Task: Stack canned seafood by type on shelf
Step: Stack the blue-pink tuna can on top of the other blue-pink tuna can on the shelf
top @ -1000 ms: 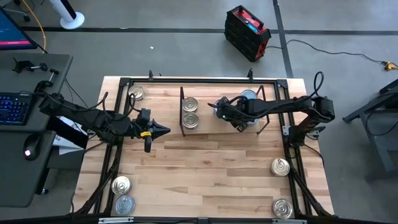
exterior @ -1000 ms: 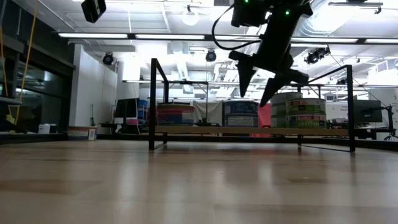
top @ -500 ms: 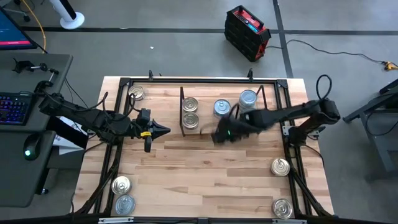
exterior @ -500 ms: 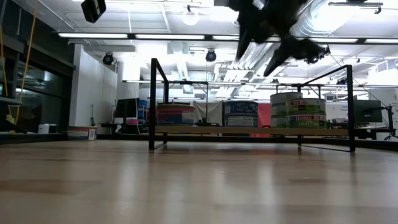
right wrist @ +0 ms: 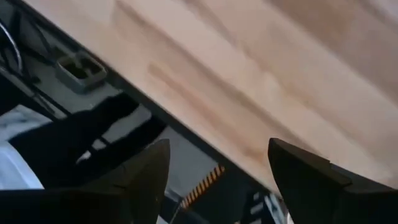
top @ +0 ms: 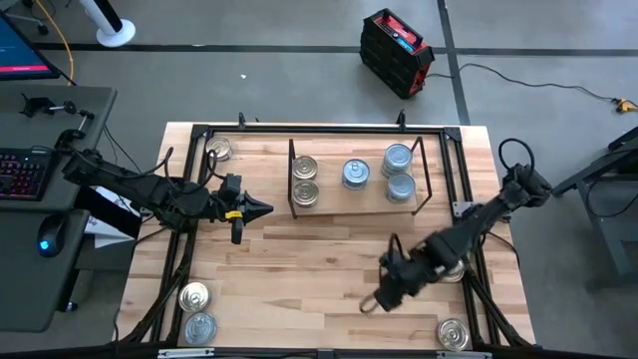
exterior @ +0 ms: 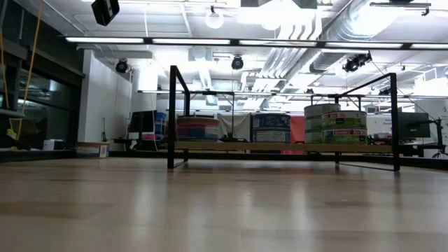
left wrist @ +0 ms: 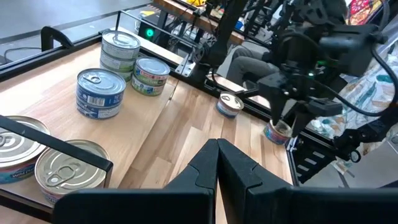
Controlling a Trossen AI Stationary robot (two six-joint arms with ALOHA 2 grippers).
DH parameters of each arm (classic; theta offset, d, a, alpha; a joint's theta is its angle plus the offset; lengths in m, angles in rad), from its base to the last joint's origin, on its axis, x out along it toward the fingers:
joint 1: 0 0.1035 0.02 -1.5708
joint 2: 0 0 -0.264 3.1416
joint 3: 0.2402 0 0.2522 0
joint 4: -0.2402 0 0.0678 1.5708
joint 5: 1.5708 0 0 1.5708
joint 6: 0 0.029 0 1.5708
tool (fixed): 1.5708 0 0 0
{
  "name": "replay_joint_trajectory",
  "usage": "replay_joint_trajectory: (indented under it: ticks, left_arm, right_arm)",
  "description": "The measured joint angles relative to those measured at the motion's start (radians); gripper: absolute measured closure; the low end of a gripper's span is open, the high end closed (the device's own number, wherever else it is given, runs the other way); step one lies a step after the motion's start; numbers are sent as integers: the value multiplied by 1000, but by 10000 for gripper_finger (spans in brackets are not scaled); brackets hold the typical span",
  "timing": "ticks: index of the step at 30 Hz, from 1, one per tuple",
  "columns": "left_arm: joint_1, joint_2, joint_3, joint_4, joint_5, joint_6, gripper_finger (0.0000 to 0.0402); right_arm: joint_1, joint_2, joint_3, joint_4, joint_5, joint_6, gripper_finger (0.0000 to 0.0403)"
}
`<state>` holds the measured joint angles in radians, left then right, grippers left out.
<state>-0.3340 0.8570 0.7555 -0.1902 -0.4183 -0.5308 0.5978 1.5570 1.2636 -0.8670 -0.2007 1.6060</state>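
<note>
A: Tins on the shelf [top: 334, 185]?
B: From above, five spots. Two gold-lidded tins [top: 305, 168] side by side at its left end, one blue-labelled tin [top: 355, 174] in the middle, two silver-lidded tins [top: 398, 158] at its right end. The low view shows the right-hand lot standing taller, so something there is stacked; how many tins deep, cannot tell.

A: Loose ones?
B: Five on the table [top: 319, 249]. One gold tin [top: 218, 150] at the back left corner, a pair [top: 193, 296] at the front left, one front-right tin [top: 454, 334], and one half-hidden tin [top: 451, 267] under the right arm.

A: Grippers?
B: Right gripper [top: 371, 302] hangs over the front of the table, well apart from the shelf, fingers spread, nothing between them. Left gripper [top: 261, 208] hovers left of the shelf, fingers pressed together, empty.

A: Surroundings?
B: Light wood top in a black frame, grey floor, a black-and-red case [top: 397, 40] behind, a desk with a keyboard [top: 20, 170] to the left. The low view shows ceiling lights and ducts.

A: Trouble spots?
B: The right wrist view is smeared: only the table edge reads.
</note>
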Motion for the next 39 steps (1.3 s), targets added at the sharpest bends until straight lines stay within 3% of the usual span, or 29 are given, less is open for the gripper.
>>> replay_joint_trajectory:
  ticks: [4,8,12,14,15,19,26,30,35,39]
  left_arm:
    - [0,0,0,0,0,0,401]
    - [0,0,0,0,0,-1,401]
    - [0,0,0,7,-1,-18,401]
    - [0,0,0,8,-1,-28,401]
    - [0,0,0,8,-1,-30,401]
    - [0,0,0,9,0,-63,401]
    - [-6,0,0,10,5,-156,401]
    - [-43,13,0,42,95,-150,401]
    - [-130,92,0,120,94,-158,401]
    - [-190,198,0,132,80,-200,401]
  right_arm:
    - [70,9,0,-48,31,18,141]
    - [86,28,-2,-309,3,-17,166]
    - [85,60,-12,-583,-21,-155,278]
    - [83,58,-58,-592,-45,-220,359]
    - [82,58,-92,-571,-70,-251,380]
    - [85,58,-236,-509,-168,-287,388]
    - [87,57,-328,-444,-148,-314,402]
    - [87,58,-394,-380,-153,-321,402]
    - [72,55,-414,-334,-163,-305,402]
    - [63,62,-358,-230,-110,-293,402]
